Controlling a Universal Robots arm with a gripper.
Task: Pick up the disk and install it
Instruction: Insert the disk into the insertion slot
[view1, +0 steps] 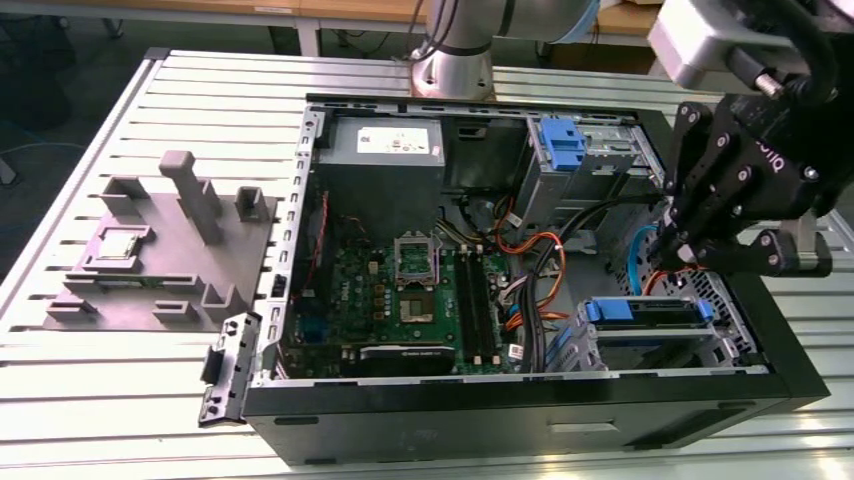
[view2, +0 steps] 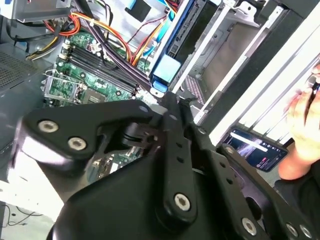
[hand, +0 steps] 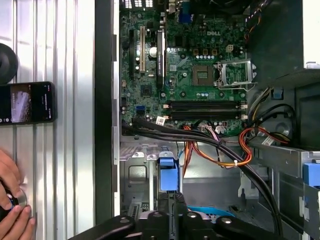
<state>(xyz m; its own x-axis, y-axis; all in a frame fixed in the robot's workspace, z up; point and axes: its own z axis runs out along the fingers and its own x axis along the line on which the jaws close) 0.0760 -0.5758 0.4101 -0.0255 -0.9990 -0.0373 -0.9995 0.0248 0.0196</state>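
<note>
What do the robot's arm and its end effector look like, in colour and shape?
The arm is a round silver-grey tube. Near the wrist sits a light grey block, with a black cable beside it. The end effector is matt black: flat linked plates joined by silver bolts, with small white lettering on one plate.

**Disk** (view1: 647, 312): the bright blue carrier edge faces up, and the grey body sits mostly sunk in the metal drive cage (view1: 654, 352). The cage is at the front corner of the open computer case (view1: 534, 412), toward the exterior view's right. The carrier's blue end tab (view2: 166, 70) (hand: 168, 176) shows in both wrist views, beside the cable bundle (hand: 210, 145).
</note>
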